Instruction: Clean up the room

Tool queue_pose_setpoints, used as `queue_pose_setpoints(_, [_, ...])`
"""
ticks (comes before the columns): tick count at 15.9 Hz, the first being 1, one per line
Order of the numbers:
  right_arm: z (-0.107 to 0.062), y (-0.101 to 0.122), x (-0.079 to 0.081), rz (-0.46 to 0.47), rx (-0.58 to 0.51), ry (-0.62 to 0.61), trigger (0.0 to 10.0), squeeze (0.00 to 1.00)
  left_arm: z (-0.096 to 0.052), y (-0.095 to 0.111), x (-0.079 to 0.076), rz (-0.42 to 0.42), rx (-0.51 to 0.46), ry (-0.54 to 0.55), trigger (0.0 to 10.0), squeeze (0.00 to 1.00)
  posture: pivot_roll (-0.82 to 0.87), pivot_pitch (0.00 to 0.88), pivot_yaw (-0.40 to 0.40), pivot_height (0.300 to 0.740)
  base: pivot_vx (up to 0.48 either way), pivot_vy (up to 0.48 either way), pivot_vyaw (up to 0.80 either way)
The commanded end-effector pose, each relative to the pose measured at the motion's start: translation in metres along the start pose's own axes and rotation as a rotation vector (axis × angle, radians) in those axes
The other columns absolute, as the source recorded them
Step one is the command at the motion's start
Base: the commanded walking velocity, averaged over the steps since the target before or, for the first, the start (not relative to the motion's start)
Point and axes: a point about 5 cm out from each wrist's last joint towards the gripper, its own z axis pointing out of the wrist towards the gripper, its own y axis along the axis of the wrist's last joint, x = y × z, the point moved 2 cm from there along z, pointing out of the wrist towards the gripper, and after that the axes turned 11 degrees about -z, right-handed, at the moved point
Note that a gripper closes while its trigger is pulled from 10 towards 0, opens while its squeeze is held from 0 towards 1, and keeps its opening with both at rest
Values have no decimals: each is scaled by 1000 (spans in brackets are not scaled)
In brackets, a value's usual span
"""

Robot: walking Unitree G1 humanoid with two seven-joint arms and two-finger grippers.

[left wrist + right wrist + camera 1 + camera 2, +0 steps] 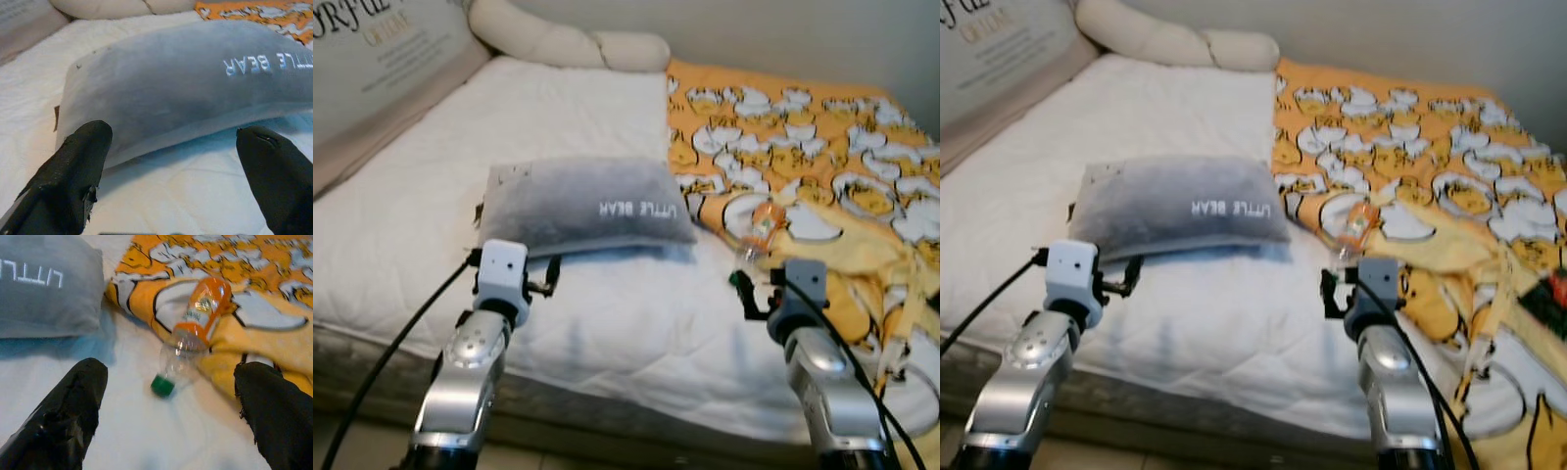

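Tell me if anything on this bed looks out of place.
Yes. A plastic bottle with an orange label and green cap lies on its side at the edge of the yellow blanket, just ahead of the open right gripper. The grey pillow sits mid-mattress, away from the headboard pillows, before the open left gripper.

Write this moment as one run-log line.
left gripper: open, facing grey plush pillow | right gripper: open, facing clear plastic bottle lying on edge of yellow blanket

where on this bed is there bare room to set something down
The widest free patch is the white mattress between the headboard side and the grey pillow. A narrower strip runs along the near edge between the left hand and right hand. The yellow blanket side is mostly bare, with the plastic bottle at its edge.
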Motion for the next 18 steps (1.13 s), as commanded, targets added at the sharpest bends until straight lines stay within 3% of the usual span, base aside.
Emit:
queue_pose_setpoints(1, [1, 5, -5, -13, -10, -13, 10000, 1000, 1, 1, -7, 9, -6, -15, 10000, 667, -78, 0, -50, 740, 0, 0, 0])
queue_pose_setpoints(4, [1, 4, -6, -18, -7, -17, 10000, 1000, 2, 1, -5, -6, -2, 7, 10000, 541, -77, 0, -52, 740, 0, 0, 0])
queue_pose_setpoints(10, [2, 4, -6, -35, 0, -17, 10000, 1000, 3, 1, -8, 0, -11, -2, 10000, 514, -78, 0, -56, 740, 0, 0, 0])
queue_pose_setpoints(11, [2, 3, -6, -36, 4, -15, 10000, 0, 3, 2, -8, 1, -14, -6, 10000, 518, -78, 0, -57, 740, 0, 0, 0])
queue_pose_setpoints(14, [2, 0, -6, -43, 30, -9, 10000, 0, 2, 2, -10, 7, -17, -11, 10000, 525, -69, 0, -59, 740, 0, 0, 0])
queue_pose_setpoints(17, [0, 1, -7, -30, 34, -14, 10000, 0, -1, 7, -13, 64, -25, -54, 10000, 510, -63, 0, -60, 740, 0, 0, 0])
queue_pose_setpoints(18, [-1, 2, -13, 56, 22, -44, 10000, 1000, -8, 7, -15, 83, -11, -120, 10000, 498, -54, 0, -62, 740, 0, 0, 0])
